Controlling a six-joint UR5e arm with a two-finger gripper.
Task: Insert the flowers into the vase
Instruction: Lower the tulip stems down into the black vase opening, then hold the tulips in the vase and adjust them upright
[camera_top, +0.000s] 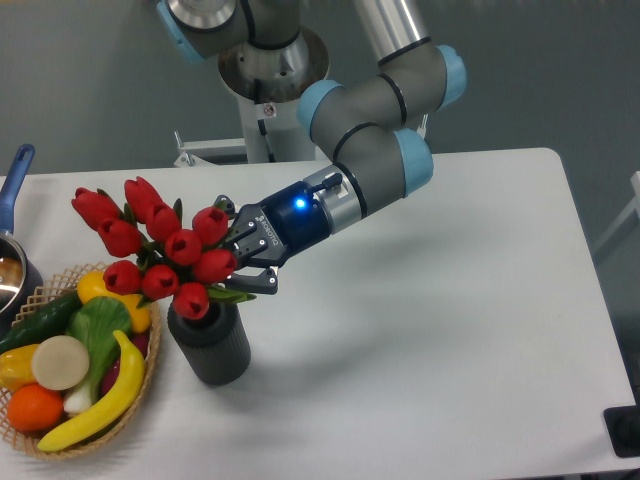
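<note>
Camera view: claw (243, 268) clenched on tulip bunch (160, 247) at stems, buds tilted left over ribbed grey vase (212, 340) on desk (420, 350); stems seemingly entering mouth, release left

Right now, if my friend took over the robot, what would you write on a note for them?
Gripper: black fingers sit at the bunch, just above the vase; whether they grip the stems can't be seen.
Bunch of red tulip buds with green stems: leaning left over the mouth of the dark grey ribbed cylinder vase, which stands upright by the wicker fruit basket.
Done: flowers brought to the vase, stems apparently entering it.
Left: confirm stems are seated, open fingers, pull the arm back.
</note>
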